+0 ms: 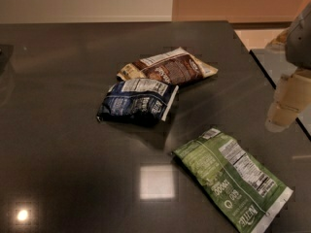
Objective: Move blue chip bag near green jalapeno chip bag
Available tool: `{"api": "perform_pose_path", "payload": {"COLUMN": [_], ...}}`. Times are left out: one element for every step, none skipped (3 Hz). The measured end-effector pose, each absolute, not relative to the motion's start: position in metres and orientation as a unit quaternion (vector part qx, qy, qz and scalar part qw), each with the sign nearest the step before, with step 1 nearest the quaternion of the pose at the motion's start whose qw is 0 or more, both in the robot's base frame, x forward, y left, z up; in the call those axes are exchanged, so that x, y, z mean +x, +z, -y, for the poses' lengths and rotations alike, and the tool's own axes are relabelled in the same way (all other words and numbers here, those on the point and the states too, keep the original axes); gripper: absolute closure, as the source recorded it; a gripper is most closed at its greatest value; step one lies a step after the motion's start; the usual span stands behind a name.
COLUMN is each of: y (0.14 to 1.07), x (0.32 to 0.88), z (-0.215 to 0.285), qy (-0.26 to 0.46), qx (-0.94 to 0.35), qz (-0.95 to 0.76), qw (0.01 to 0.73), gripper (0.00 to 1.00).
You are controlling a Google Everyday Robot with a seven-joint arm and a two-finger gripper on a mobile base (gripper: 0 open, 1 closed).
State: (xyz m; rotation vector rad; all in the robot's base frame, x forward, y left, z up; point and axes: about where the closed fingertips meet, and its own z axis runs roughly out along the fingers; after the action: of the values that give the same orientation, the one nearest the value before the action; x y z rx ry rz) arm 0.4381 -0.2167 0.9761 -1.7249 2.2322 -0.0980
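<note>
The blue chip bag [138, 101] is a small crinkled navy bag with a white panel, lying near the middle of the dark table [63, 144]. The green jalapeno chip bag [233, 178] is a large flat olive-green bag with a white label, lying at the front right, apart from the blue bag. My gripper [281, 118], cream-coloured, hangs at the right edge of the view, above the table, to the right of both bags and touching neither. It holds nothing that I can see.
A brown-and-cream bag [170, 68] lies just behind the blue bag, touching its far edge. The table's right edge runs diagonally past my gripper; beyond it is a lighter surface [277, 62]. A wall stands behind the table.
</note>
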Motion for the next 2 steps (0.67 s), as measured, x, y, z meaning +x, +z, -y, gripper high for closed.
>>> {"api": "perform_pose_path", "payload": {"y": [0.976, 0.975], "x": [0.438, 0.452], "z": [0.217, 0.195], "qy": [-0.034, -0.029], "qx": [-0.603, -0.617], "qz": [-0.781, -0.769], "qw": [0.159, 0.164], "gripper": [0.00, 0.00]}}
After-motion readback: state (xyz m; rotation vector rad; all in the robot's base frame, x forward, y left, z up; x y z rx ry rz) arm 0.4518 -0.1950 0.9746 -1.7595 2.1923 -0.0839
